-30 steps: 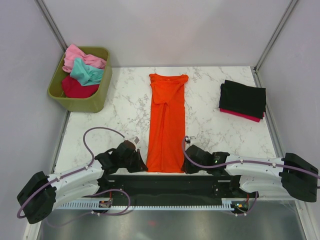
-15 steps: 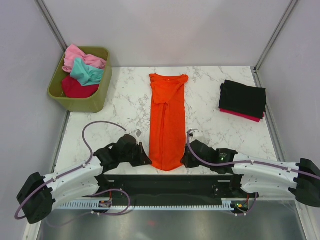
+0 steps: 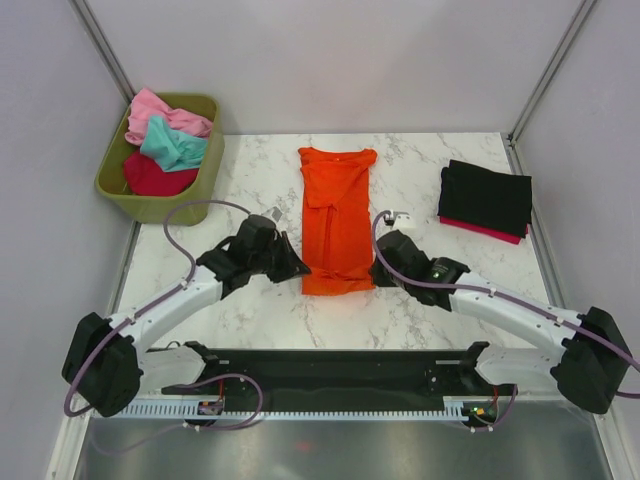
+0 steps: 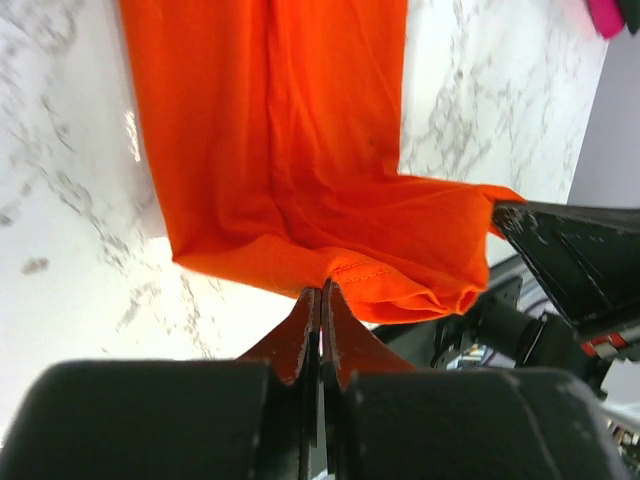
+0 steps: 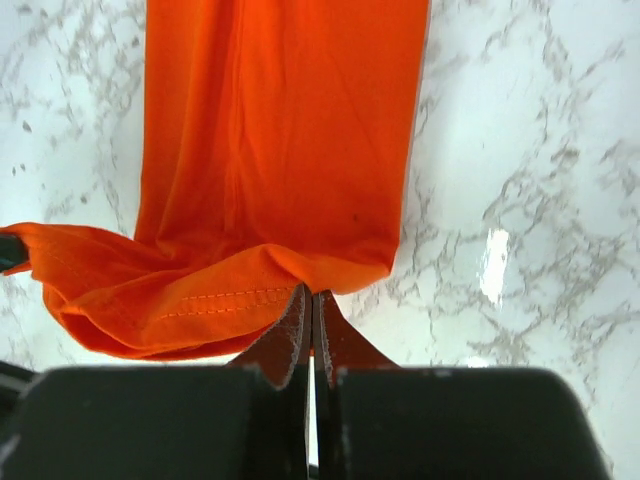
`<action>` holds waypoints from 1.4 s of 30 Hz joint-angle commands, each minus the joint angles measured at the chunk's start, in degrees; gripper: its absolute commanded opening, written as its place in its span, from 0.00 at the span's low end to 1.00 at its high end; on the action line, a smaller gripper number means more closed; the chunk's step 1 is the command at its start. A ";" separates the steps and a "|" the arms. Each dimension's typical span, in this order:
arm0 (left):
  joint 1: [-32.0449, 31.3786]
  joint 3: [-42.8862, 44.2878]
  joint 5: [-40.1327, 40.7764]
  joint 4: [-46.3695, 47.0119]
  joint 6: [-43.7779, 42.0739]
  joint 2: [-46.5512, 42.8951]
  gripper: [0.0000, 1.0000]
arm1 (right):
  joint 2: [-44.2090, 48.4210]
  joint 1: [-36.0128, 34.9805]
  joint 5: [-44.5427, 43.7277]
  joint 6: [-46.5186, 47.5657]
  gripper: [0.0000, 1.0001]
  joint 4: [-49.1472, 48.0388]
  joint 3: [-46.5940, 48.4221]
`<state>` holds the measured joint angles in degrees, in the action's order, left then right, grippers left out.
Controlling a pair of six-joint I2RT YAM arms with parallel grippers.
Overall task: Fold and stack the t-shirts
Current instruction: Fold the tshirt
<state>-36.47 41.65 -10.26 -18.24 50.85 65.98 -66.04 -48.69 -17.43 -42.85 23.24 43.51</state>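
The bin (image 3: 196, 206) sits at the far left corner of the worktop (image 3: 243, 191) and holds 3 shirts. The dark red shirt (image 3: 155, 178) is nearest, the teal shirt (image 3: 175, 146) lies across the middle, and the pink shirt (image 3: 155, 108) is farthest, heaped above the rim.

The worktop is white with grey marbling. Nearest on it, the left claw (image 3: 296, 271) and right claw (image 3: 377, 273) each pinch tight on the orange shirt (image 3: 337, 210), 1 at each corner of its near hem. The hem is raised off the surface and the cloth sags between the 2 claws. The rest of the shirt lies flat as a long narrow strip down the middle, with its collar at the far end. Far right, well apart from it, the black shirt (image 3: 487, 195) lies folded on a crimson shirt (image 3: 478, 229), of which only a thin near edge shows.

Pale grey walls (image 3: 340, 60) close in 3 sides, with metal posts (image 3: 100, 45) in the far corners.

Only the top view shows the bin and the whole folded stack. Only the wrist views show the hem's stitching and each claw's fingers pressed together on the cloth. The left wrist view also takes in the right claw at the other corner.
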 commanded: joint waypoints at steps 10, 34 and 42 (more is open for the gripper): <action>11.77 14.16 -6.87 2.50 -6.73 19.34 0.02 | -18.41 7.54 -2.34 7.08 0.00 -5.48 17.05; 16.78 30.93 -11.35 6.11 -7.70 38.25 0.02 | -33.98 18.01 2.93 10.77 0.00 -10.50 28.03; 18.19 38.60 -16.37 4.88 -9.71 45.47 0.80 | -37.32 18.80 0.03 9.45 0.83 -10.94 31.03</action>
<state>-18.70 77.45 -23.22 -13.47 43.59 111.31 -103.39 -30.15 -15.40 -33.23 13.65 73.01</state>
